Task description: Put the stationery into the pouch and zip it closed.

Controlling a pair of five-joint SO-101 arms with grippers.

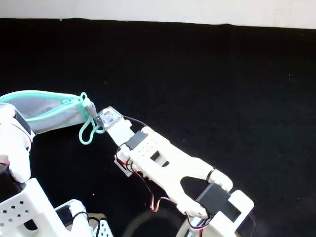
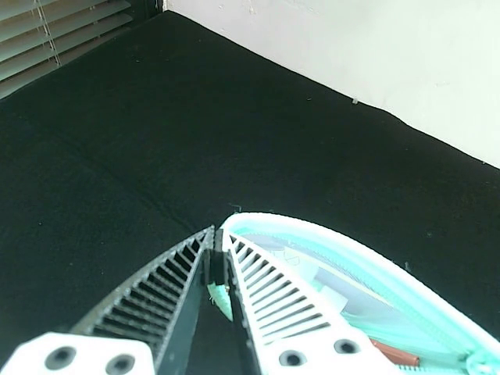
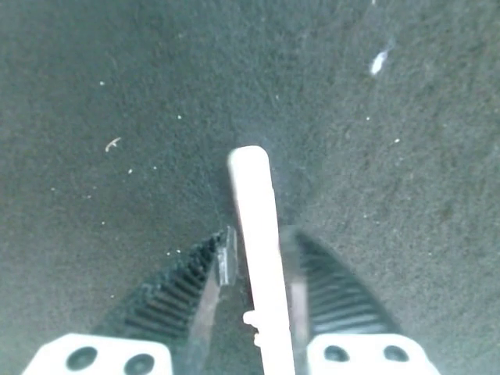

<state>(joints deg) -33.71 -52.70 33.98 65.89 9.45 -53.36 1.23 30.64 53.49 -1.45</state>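
High view: the mint-edged grey pouch (image 1: 47, 109) lies at the left of the table (image 1: 207, 74) with its mouth open. The right end effector (image 1: 107, 118) is beside the zipper pull (image 1: 90, 106).

Left wrist view: the left end effector (image 2: 219, 262) pinches the pouch rim. Inside are white paper (image 2: 328, 285) and a red item (image 2: 394, 353), cut off by the frame edge.

Right wrist view: the fingers clamp a white stick (image 3: 254, 195) that is hard to identify.

A black-covered table (image 1: 207, 74) carries the mint-edged pouch (image 1: 44, 111) lying on it
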